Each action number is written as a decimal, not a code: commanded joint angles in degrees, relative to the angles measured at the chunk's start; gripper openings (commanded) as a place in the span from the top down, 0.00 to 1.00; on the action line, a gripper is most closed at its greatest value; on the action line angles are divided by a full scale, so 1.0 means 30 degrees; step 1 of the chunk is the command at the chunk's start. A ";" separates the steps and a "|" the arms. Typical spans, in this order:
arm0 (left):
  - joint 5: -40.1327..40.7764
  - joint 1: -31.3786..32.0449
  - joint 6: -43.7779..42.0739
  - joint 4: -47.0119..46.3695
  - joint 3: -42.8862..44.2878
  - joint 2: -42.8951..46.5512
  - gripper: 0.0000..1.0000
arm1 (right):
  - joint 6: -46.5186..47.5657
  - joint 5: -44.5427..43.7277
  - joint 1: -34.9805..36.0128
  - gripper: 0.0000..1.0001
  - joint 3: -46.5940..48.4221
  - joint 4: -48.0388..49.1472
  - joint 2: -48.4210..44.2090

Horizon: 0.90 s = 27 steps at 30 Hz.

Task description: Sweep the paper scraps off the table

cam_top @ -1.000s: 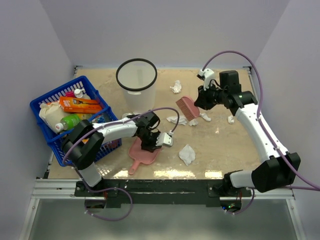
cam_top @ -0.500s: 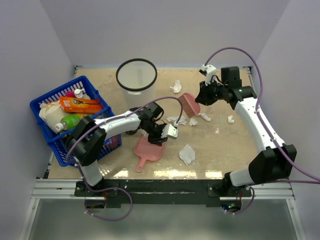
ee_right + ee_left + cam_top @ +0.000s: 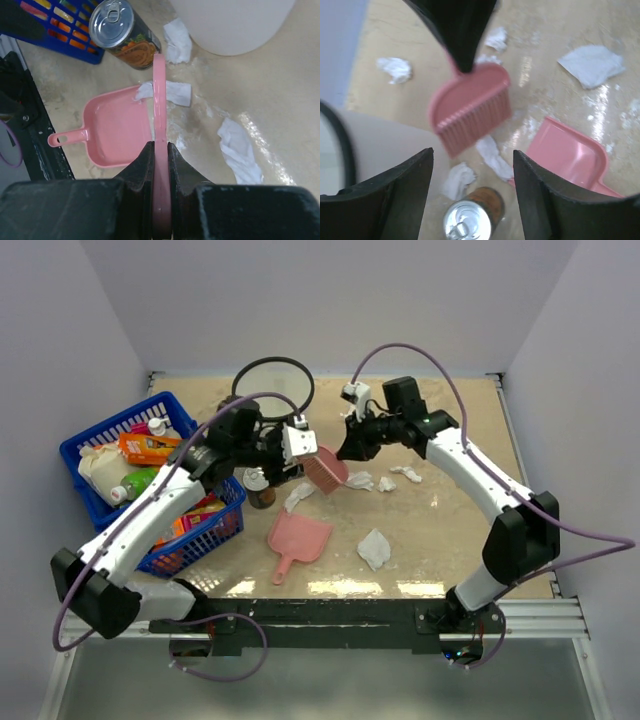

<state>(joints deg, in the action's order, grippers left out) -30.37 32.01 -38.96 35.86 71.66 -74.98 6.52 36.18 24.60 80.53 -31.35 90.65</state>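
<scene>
My right gripper (image 3: 346,449) (image 3: 160,150) is shut on the handle of a pink brush (image 3: 325,469) (image 3: 159,95), whose bristled head (image 3: 470,112) hangs well above the table (image 3: 450,530). The pink dustpan (image 3: 298,537) (image 3: 117,130) (image 3: 570,160) lies flat, held by nothing. My left gripper (image 3: 272,462) (image 3: 472,200) hovers open and empty above a tin can (image 3: 262,490) (image 3: 470,222). Paper scraps lie around: one beside the can (image 3: 297,497) (image 3: 457,180), one at the dustpan's lip (image 3: 170,92) (image 3: 492,155), others further right (image 3: 358,480) (image 3: 406,472) (image 3: 373,548).
A white bin with a black rim (image 3: 272,390) (image 3: 235,25) stands at the back, close behind both grippers. A blue basket (image 3: 75,450) full of groceries sits at the left edge. The metal rail (image 3: 330,615) runs along the front.
My left gripper opened, let go of the dustpan and rose backwards over the can. The right arm swung the brush left towards the bin.
</scene>
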 commanded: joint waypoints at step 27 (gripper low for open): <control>0.1804 -0.2935 0.7361 -0.3690 0.6788 0.1469 0.11 | 0.1515 -0.5469 0.5950 1.00 0.8253 0.2864 0.7661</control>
<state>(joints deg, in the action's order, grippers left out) -22.85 23.64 -18.50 27.03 92.36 -71.94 9.56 21.96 42.15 101.86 -25.12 112.57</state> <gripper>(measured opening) 0.890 0.102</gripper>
